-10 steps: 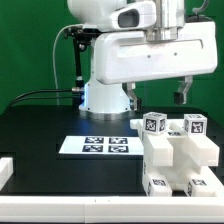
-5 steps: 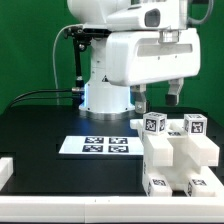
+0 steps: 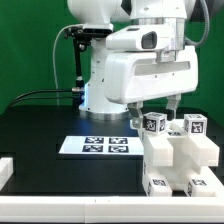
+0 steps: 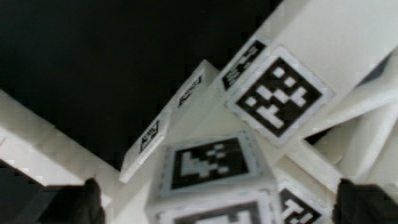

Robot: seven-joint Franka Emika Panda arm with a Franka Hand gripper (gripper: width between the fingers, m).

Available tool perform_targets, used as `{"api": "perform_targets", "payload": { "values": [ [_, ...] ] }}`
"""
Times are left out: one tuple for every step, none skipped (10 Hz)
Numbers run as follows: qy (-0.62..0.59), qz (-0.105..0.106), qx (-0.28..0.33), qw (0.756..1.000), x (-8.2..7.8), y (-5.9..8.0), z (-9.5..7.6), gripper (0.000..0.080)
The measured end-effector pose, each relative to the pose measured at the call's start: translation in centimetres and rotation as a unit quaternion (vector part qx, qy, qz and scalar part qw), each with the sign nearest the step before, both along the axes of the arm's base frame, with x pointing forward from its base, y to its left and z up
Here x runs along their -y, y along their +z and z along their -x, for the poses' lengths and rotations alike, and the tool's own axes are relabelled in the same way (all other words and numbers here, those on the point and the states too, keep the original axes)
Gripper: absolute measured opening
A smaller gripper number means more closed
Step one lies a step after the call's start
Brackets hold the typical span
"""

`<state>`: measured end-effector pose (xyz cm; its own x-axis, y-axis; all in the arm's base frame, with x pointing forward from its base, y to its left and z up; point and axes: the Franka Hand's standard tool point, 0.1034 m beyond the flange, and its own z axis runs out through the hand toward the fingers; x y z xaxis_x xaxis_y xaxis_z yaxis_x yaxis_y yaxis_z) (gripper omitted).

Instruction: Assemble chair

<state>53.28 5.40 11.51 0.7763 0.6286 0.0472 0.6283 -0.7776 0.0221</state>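
Surface: a black table (image 3: 40,125) is seen, bordered by a raised white rim (image 3: 20,190) along the near edge and at the exterior view's left. A green backdrop (image 3: 30,50) closes the scene behind. Dark cables (image 3: 50,93) are seen running across the far part of the table toward the arm's base.

Fixed item: the marker board (image 3: 98,146), thin, flat and white, is laid on the table near the middle, just to the exterior view's left of the furniture. Several square black-and-white tags are carried on its face.

Task item: the chair (image 3: 180,160), a blocky white structure of chunky slabs and bars, is placed at the exterior view's right, near the front of the table. Two tagged cube-like tops are raised at its upper end, and further tags are shown on its lower front faces. In the wrist view the chair (image 4: 249,120) is seen close up, with tagged white faces and slanting white bars set against the black table.

Tool: the gripper (image 3: 153,108) is held around the exterior view's left tagged top of the chair, at the far side of the structure. Its jaws are spread wide, one finger to either side, and nothing is gripped between them. Contact with the chair cannot be told from either view.
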Motion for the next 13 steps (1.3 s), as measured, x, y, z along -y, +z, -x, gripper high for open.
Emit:
{"api": "perform_targets", "payload": {
  "values": [
    [-0.001,0.000,0.000,1.000,0.04,0.00,-0.01,0.0535],
    [-0.011,-0.001,0.000,1.000,0.04,0.00,-0.01,0.0398],
    [-0.057,-0.003,-0.001,0.998,0.03,0.01,-0.01,0.0281],
    [-0.090,-0.005,-0.001,0.996,0.03,0.00,-0.01,0.0281],
    [-0.106,-0.006,-0.001,0.994,0.03,0.00,0.00,0.0281],
    [-0.153,-0.008,-0.002,0.988,0.02,-0.01,0.00,0.0281],
    [-0.194,-0.010,-0.002,0.981,0.03,-0.03,-0.03,0.0281],
    [-0.241,-0.013,0.000,0.970,0.04,-0.02,-0.14,0.0281],
    [-0.309,-0.018,0.004,0.951,0.00,0.01,-0.27,0.0281],
    [-0.353,-0.022,0.009,0.935,-0.12,-0.04,-0.29,0.0281],
    [-0.368,-0.023,0.009,0.929,-0.08,-0.03,-0.30,0.0282],
    [-0.365,-0.022,0.009,0.931,-0.08,-0.04,-0.30,0.0282],
    [-0.365,-0.022,0.009,0.931,-0.07,-0.04,-0.30,0.0289]
  ]
}}
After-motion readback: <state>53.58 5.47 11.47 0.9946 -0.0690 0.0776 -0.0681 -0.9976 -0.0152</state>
